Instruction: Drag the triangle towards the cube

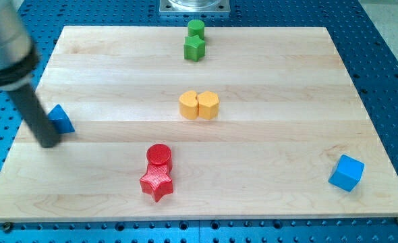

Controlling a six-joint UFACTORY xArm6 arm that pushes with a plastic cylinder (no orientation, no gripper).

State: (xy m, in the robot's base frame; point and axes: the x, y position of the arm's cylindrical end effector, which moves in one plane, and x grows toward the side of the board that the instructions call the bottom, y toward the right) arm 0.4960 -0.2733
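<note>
My tip [48, 143] against blue triangle [61, 119]; blue cube [347, 173] far right; no hand.

My tip [48, 143] touches the blue triangle [61, 119] at the desk's [280, 81] left edge. Toward the view's right, the red cylinder [159, 154] and red star [157, 182] stand in the low path to the blue cube [347, 173]; the yellow pair [199, 105] stands above it, with open desk between.

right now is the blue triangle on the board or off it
On the board. The blue triangle sits on the wooden board near its left edge, with my tip right against its left side.
</note>
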